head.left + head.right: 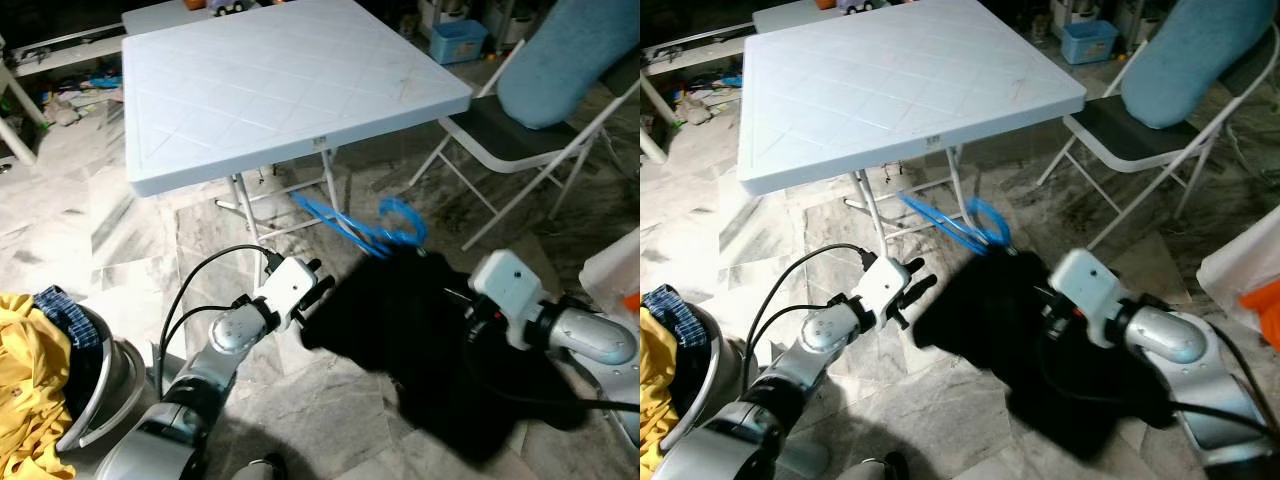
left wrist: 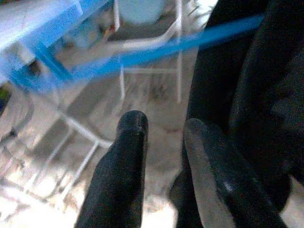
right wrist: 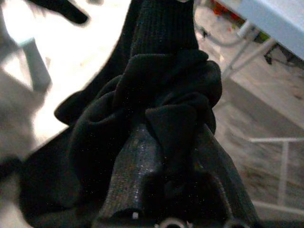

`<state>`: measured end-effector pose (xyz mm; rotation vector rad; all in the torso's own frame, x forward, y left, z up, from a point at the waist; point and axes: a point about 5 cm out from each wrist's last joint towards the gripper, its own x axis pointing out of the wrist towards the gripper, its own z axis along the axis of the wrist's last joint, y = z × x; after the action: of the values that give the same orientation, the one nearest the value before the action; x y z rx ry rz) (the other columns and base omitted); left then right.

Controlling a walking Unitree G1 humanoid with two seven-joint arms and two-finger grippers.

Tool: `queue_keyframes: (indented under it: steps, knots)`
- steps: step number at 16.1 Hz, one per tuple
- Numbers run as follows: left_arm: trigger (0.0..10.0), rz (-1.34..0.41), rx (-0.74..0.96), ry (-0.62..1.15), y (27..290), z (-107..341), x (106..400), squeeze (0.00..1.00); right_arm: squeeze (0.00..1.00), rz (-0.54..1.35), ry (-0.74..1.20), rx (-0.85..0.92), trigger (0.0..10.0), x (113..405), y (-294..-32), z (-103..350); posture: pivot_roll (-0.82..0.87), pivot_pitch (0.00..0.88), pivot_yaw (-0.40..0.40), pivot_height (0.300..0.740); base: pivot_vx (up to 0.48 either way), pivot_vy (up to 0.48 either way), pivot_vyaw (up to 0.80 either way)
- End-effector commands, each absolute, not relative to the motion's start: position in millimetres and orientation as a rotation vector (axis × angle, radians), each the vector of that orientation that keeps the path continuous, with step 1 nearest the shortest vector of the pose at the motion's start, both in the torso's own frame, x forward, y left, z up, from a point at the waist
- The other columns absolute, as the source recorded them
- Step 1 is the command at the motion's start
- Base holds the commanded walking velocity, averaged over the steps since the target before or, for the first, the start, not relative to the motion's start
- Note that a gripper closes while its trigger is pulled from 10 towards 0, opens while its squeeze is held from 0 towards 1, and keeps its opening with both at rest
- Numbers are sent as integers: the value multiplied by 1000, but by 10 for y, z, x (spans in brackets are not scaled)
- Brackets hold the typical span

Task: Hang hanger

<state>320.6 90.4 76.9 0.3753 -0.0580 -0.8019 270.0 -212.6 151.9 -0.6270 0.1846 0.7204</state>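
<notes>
A black garment [image 1: 430, 350] is bunched between the closed fingers of the right gripper [image 3: 166, 156], held above the marble floor [image 1: 120, 270]; a blue hanger [image 1: 365, 228] juts from its far edge — just near of the white folding table [image 1: 270, 80]; the left gripper [image 2: 164, 142], fingers slightly parted and holding nothing, is seen at the garment's left edge.

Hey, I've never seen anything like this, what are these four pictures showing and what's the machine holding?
It's a walking humanoid robot with two silver arms. The two wide pictures come from its head cameras, looking down. The two close-ups come from cameras on its wrists. Between the arms hangs a black knitted garment on a blue plastic hanger. The right tool is shut on the cloth. The left tool is open beside the garment's edge. Ahead stands a white folding table, with a grey folding chair beside it.
</notes>
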Motion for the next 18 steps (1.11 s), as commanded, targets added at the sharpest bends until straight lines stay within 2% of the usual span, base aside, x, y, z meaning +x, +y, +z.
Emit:
queue_keyframes:
  steps: [1,5,8,10,16,17,18]
  knots:
    - [10000,-869,395,-111,889,811,3158,1000,0,728,141,-699,10000,2740,-2139,1607,-245,123,70,740,0,0,0]
    - [10000,-915,403,-192,984,973,3193,1000,0,828,158,-820,10000,2788,-2295,1675,-233,127,74,740,0,0,0]
    - [10000,-950,429,-202,1032,1040,3234,1000,0,964,198,-826,10000,2703,-2301,1727,-227,133,87,740,0,0,0]
    - [10000,-1011,506,-211,1032,1019,3194,1000,0,1011,207,-821,10000,2673,-2317,1766,-229,131,97,740,0,0,0]
    - [10000,-1136,583,-184,1017,924,3110,1000,0,1122,231,-826,10000,2576,-2263,1795,-251,127,118,740,0,0,0]
    - [10000,-1140,576,-188,1017,939,3120,455,0,1160,252,-835,10000,2509,-2262,1788,-256,127,121,740,0,0,0]
    - [10000,-1145,569,-188,1016,949,3127,443,0,1176,266,-832,10000,2480,-2268,1790,-263,130,122,740,0,0,0]
